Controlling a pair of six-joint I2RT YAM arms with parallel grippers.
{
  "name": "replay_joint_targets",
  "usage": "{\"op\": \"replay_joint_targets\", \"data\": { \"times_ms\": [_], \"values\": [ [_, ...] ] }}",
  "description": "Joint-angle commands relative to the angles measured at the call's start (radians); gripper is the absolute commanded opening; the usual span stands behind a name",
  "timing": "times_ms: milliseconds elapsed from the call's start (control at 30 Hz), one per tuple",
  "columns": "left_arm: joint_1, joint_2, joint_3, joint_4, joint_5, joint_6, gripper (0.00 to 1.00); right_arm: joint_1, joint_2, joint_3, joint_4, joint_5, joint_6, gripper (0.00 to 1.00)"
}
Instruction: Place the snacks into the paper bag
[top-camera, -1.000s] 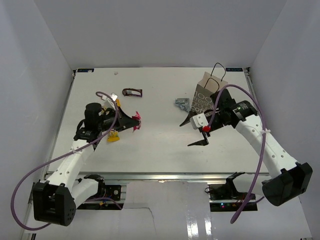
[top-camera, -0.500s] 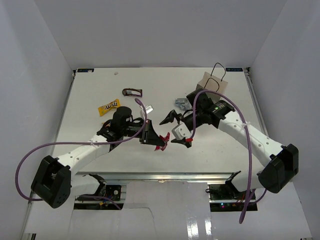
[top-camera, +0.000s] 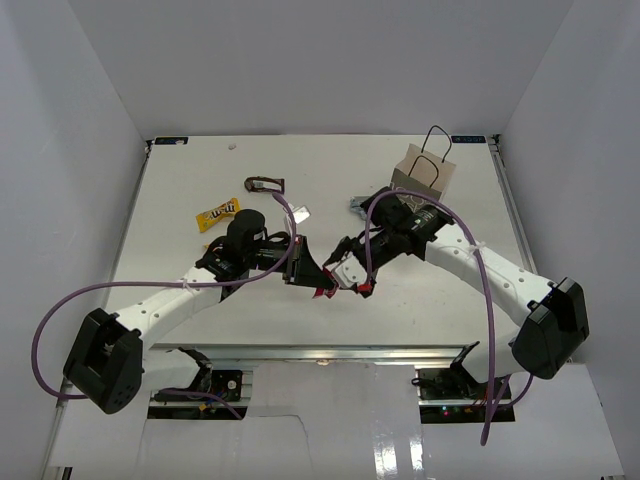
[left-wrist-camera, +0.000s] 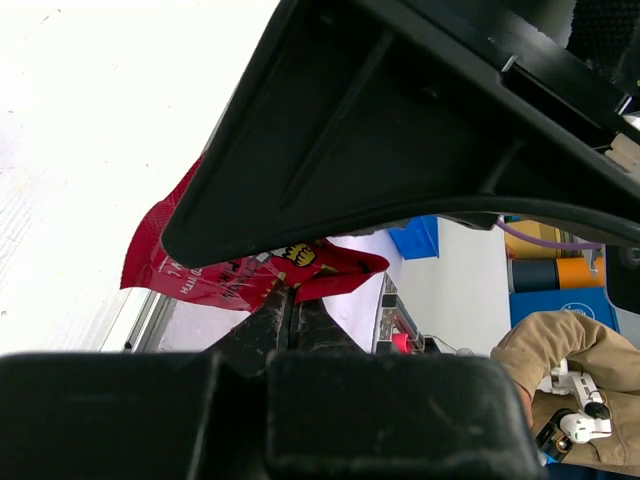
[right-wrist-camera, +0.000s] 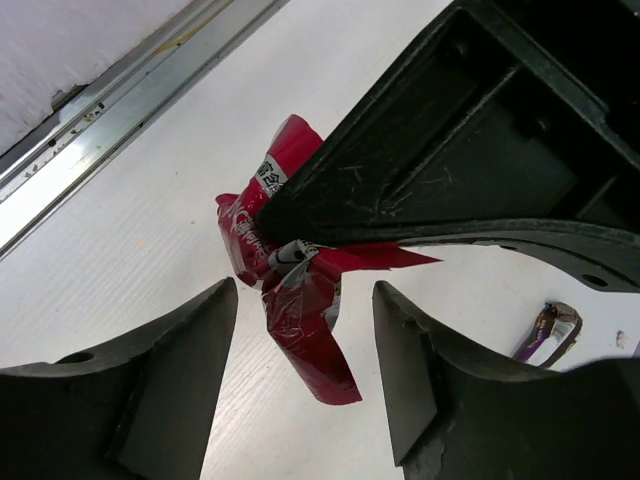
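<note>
One red packet (right-wrist-camera: 300, 330), its print too small to read, hangs in the air above mid-table near the front, pinched in the left gripper (top-camera: 312, 278). The right gripper (right-wrist-camera: 305, 292) has its jaws spread around the packet. Far left, one yellow packet (top-camera: 217, 214) reads "m&m". One paper bag (top-camera: 425, 172) stands far right.

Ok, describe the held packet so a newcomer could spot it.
Above the table, look at the front middle. There the left tool pinches a crumpled packet, with the right tool open around it. It is the only red one; the other packets lie farther back.
</note>
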Motion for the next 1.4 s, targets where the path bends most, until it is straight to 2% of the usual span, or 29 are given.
{"op": "replay_joint_targets", "data": {
  "times_ms": [0,33,167,233,267,333,467,500,600,733,933,1067,1233,1367],
  "values": [
    [-0.003,-0.014,0.032,0.023,0.018,0.008,0.0,0.006,0.003,0.002,-0.026,0.004,0.023,0.6],
    [-0.003,-0.015,0.032,0.023,0.016,0.009,0.0,0.006,0.0,0.003,-0.025,0.005,0.04,0.53],
    [-0.003,-0.017,0.023,0.021,0.005,0.011,0.0,0.006,-0.002,0.009,-0.031,-0.004,0.06,0.35],
    [-0.003,-0.017,0.021,0.014,0.001,0.012,0.04,0.006,-0.003,0.017,-0.034,-0.008,0.075,0.17],
    [-0.003,-0.017,0.021,0.009,-0.001,0.014,0.04,0.006,-0.005,0.016,-0.034,-0.011,0.08,0.14],
    [-0.003,-0.02,0.027,-0.001,-0.011,0.02,0.12,0.006,-0.009,0.014,-0.032,-0.016,0.086,0.08],
    [-0.003,-0.034,0.05,-0.072,-0.051,0.061,0.35,0.006,-0.018,0.009,-0.04,-0.018,0.092,0.08],
    [-0.003,-0.043,0.059,-0.09,-0.064,0.073,0.45,0.008,-0.026,0.008,-0.041,-0.014,0.094,0.08],
    [0.001,-0.06,0.109,-0.195,-0.119,0.131,0.59,0.008,-0.046,-0.017,-0.041,-0.005,0.097,0.08],
    [0.012,-0.107,0.204,-0.342,-0.215,0.219,0.67,0.005,-0.092,-0.063,-0.038,0.007,0.117,0.08],
    [0.014,-0.267,0.265,-0.523,-0.478,0.3,0.78,-0.041,-0.115,-0.058,-0.035,-0.037,0.259,0.08],
    [0.015,-0.412,0.273,-0.574,-0.657,0.307,0.91,-0.113,-0.129,-0.037,-0.02,-0.05,0.361,0.08],
    [0.017,-0.509,0.225,-0.568,-0.806,0.281,0.95,-0.211,-0.143,0.015,0.002,-0.065,0.491,0.08],
    [0.017,-0.528,0.181,-0.557,-0.832,0.244,0.95,-0.302,-0.137,0.109,0.017,-0.048,0.615,0.08]
  ]
}}
